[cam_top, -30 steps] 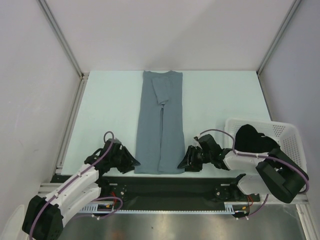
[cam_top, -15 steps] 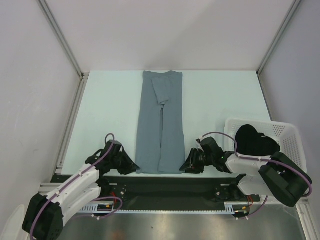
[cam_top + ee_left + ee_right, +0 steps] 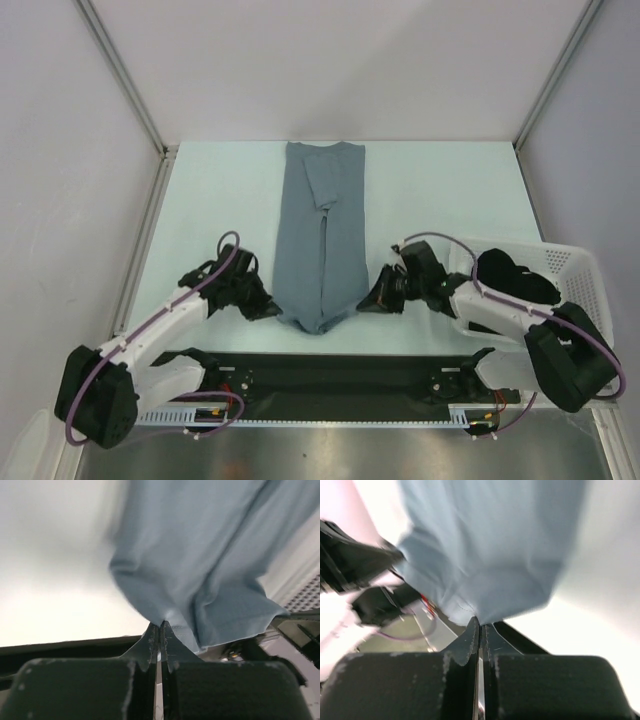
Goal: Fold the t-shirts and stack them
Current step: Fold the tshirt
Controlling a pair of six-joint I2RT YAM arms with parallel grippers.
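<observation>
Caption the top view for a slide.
Left gripper and right gripper pinch near corners of the grey shirt; black shirt in basket.

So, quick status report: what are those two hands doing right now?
Left hand shut on grey-blue shirt, near hem corner. Right hand shut on the other corner. Black shirt in basket, off right, not in the way.

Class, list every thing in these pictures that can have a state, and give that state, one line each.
grey shirt: folded into a long strip, near corners pinched, hem sagging between them.
black shirt: bunched in the basket.
basket: upright, holding the black shirt.
left gripper: shut on the grey shirt's near left corner.
right gripper: shut on its near right corner.
</observation>
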